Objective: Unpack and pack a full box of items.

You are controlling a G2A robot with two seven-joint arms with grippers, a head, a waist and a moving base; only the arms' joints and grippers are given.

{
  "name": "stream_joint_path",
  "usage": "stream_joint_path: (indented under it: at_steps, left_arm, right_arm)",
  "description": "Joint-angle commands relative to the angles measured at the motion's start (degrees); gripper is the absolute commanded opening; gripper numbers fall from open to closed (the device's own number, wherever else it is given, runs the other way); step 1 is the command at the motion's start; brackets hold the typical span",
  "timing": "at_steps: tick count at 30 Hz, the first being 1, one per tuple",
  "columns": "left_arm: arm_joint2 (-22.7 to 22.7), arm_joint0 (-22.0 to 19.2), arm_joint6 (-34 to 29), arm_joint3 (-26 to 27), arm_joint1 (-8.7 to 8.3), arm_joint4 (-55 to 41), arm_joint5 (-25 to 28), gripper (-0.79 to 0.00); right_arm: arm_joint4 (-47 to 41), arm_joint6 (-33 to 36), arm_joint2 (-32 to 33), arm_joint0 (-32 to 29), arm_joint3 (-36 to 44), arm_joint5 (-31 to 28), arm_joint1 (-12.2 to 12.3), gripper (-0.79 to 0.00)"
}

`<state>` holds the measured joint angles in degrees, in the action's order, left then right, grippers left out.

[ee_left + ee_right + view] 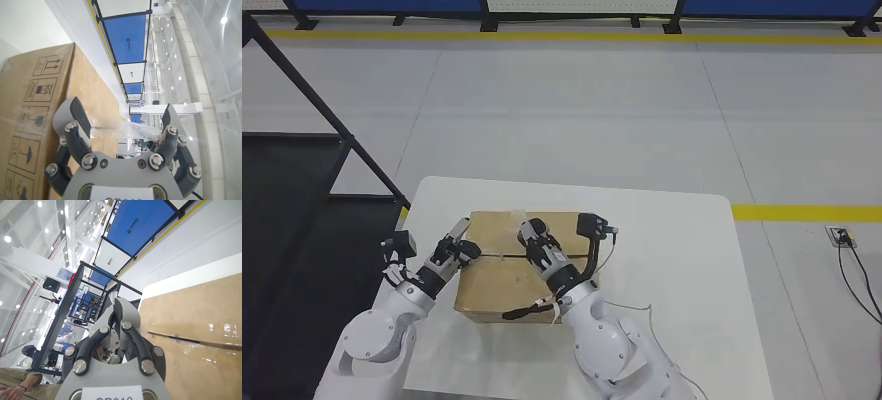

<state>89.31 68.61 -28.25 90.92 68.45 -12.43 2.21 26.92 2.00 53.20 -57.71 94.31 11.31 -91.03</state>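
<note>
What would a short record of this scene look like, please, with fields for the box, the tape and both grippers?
surface: white table
box: cardboard box standing on the table, top flaps closed
tape: clear tape strip, partly lifted off the box's top seam
left arm: left gripper open beside the box's upper edge, the lifted tape strip in front of it
right arm: right gripper shut above the box top, apparently pinching the tape strip's end
stage: unpacking just begun
</note>
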Motion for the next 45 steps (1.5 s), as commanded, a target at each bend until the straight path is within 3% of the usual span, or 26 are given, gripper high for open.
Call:
stream_joint_path:
  at_steps: [1, 13, 17, 26, 45]
  left_arm:
    - [0.0, 0.0, 0.0, 0.0, -0.02, -0.2, 0.1, 0.000]
    - [-0.3, -0.4, -0.7, -0.3, -0.25, -0.3, 0.3, 0.000]
    - [-0.4, -0.3, -0.6, -0.2, -0.29, -0.5, 0.5, 0.000]
    - [-0.6, 0.0, -0.8, 0.0, -0.42, -0.7, 0.5, 0.000]
    - [-1.3, 0.5, 0.2, 0.2, -0.57, -0.7, 0.6, 0.000]
  right_arm:
    - [0.3, 0.1, 0.1, 0.0, 0.0, 1.3, -0.1, -0.428]
    - [2.6, -1.4, 0.3, -1.1, 0.1, 2.8, -0.5, -0.289]
    - [3.2, -2.9, 1.1, -1.7, 0.2, 2.3, -0.6, -0.336]
    - [3.5, -3.4, 3.3, -3.5, 1.0, 2.0, -0.6, -0.326]
    - [5.4, -7.0, 8.0, -8.8, 5.5, 1.9, -0.3, -0.114]
